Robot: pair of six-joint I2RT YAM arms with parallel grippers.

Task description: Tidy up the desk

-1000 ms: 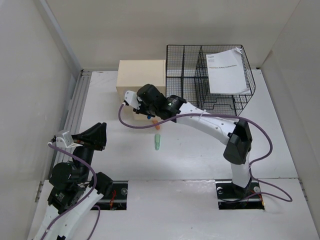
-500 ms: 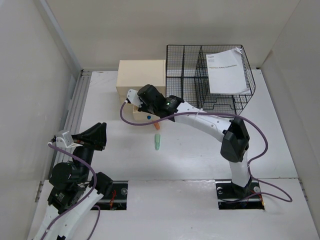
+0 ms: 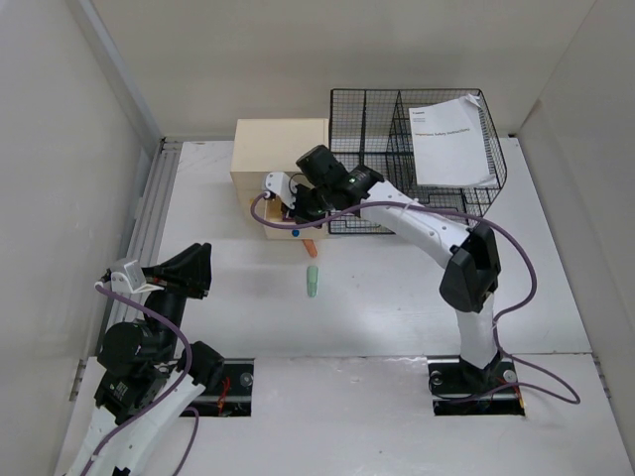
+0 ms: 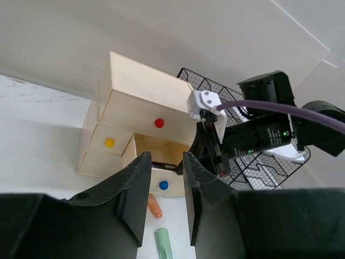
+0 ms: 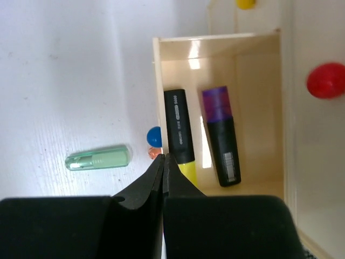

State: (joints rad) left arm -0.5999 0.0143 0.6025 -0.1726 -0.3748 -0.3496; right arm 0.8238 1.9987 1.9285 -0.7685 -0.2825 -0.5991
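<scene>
The white desk bears a cream drawer box. Its blue-knobbed drawer stands open and holds a black-capped yellow highlighter and a purple one. A green highlighter and an orange one lie on the desk in front of the drawer. My right gripper is shut and empty, hovering over the drawer's front edge. My left gripper is open and empty, held above the desk's left side, facing the box.
A black wire-mesh rack stands right of the box, with a printed paper in its right section. A ribbed metal rail runs along the desk's left edge. Walls close in on the left, back and right.
My right gripper has turned and come down a little over the open drawer. The left arm and the highlighters on the desk have not moved.
</scene>
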